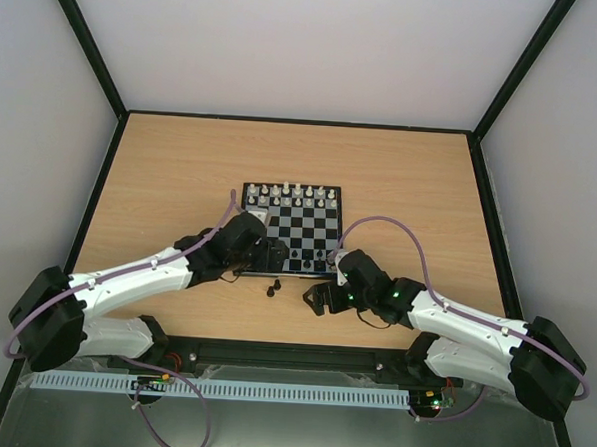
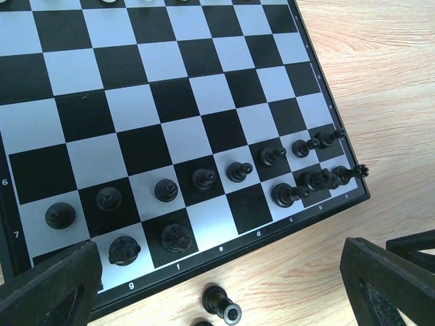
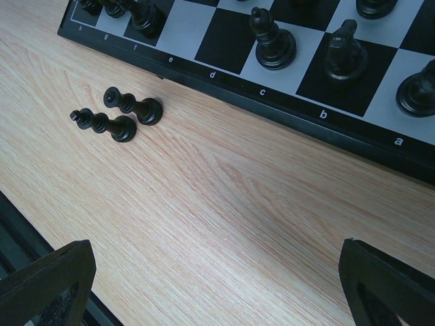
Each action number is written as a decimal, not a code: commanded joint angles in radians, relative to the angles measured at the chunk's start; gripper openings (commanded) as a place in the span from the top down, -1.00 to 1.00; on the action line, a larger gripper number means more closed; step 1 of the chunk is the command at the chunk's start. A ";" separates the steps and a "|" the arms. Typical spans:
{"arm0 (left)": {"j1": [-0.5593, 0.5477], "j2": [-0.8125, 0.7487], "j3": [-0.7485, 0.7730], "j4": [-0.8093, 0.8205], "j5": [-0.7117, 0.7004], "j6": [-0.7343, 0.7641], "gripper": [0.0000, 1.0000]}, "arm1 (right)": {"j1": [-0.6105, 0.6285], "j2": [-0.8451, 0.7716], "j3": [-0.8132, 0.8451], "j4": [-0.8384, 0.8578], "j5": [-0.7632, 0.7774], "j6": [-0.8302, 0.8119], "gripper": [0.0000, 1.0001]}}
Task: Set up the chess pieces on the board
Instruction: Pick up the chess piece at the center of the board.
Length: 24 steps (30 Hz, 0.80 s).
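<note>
1. Pale walls and a black frame close in the wooden table. The board sits in the middle of it, square to the arm bases, so either arm can reach the near rows.
2. White pieces line the far edge. The black pieces stand on the two rows nearest you: a full line of pawns, with taller figures behind them.
3. That back row has a gap. The squares lettered d and e are bare in both wrist views.
4. Two black pieces stand upright on the table, close together and just off the board's near edge. One has a crown-like top, so they are probably the king and queen meant for the gap.
5. Your left hand hangs over the board's near left corner, fingers spread wide and gripping nothing.
6. Your right hand is low over bare wood, also wide open and empty. It points toward the standing pair and looks placed to pick one up.
7. The pieces are tiny, glossy and round-bodied, so expect them to roll when nudged.
</note>
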 commanded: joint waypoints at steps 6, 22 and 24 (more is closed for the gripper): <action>0.009 0.042 0.048 0.000 -0.020 -0.015 -0.98 | 0.007 -0.009 -0.015 0.019 -0.013 -0.022 -0.97; 0.028 0.050 0.037 0.011 -0.013 -0.012 -0.98 | 0.007 0.011 -0.015 0.029 -0.018 -0.024 -0.97; 0.028 0.056 0.039 0.010 -0.013 -0.011 -0.98 | 0.007 0.011 -0.015 0.029 -0.018 -0.024 -0.97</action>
